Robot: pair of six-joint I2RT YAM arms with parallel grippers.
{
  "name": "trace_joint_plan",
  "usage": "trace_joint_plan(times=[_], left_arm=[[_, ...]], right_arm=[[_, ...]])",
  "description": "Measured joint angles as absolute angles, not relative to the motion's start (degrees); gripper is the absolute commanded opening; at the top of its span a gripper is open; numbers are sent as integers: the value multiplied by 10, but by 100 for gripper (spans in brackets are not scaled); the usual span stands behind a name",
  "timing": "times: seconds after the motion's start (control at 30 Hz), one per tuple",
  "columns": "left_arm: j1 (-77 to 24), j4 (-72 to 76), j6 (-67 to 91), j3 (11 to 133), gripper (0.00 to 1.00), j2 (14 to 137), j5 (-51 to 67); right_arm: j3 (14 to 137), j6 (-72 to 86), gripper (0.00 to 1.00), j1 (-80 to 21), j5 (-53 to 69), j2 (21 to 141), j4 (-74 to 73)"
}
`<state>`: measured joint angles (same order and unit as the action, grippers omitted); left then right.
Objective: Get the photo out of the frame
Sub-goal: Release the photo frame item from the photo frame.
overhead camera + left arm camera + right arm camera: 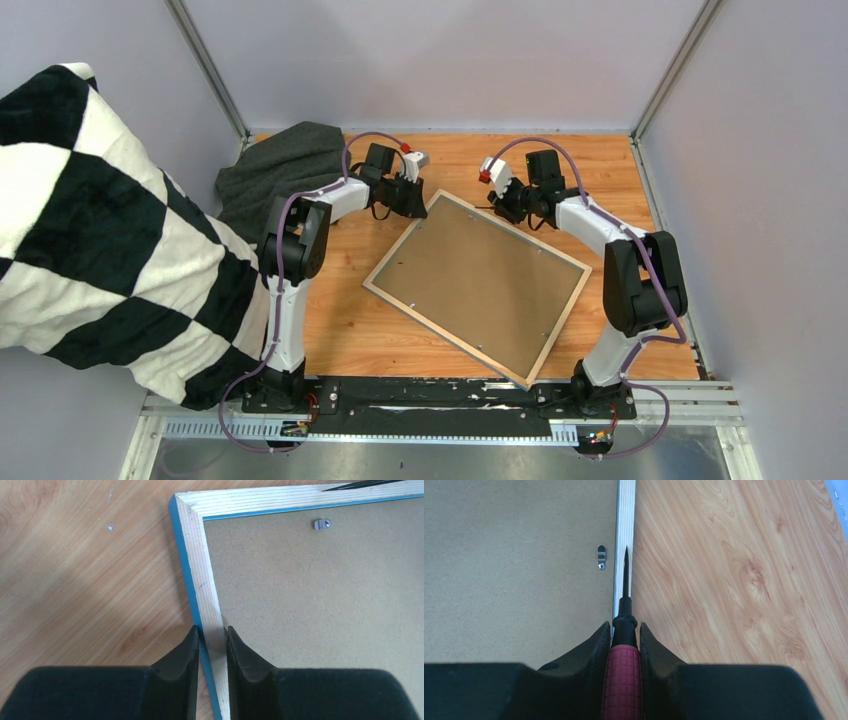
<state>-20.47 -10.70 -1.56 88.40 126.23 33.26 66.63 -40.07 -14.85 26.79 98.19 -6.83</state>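
The frame (448, 333) is lying face down and tilted at the centre of the top view, with its backing board (478, 280) showing. My left gripper (212, 640) is pinching the frame's wood edge at the bottom centre of the left wrist view. My right gripper (625, 630) is clamping a maroon-handled tool (623, 680), which is pointing along the edge beside a clip (601, 557).

Blue frame (452, 335), face down, lying askew
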Motion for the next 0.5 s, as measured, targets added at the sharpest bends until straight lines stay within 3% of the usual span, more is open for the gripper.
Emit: trace_joint_plan(times=[0.5], left_arm=[[-205,-107,-16,884,0,1262,333]], right_arm=[[666,-400,0,-149,265,982,-70]])
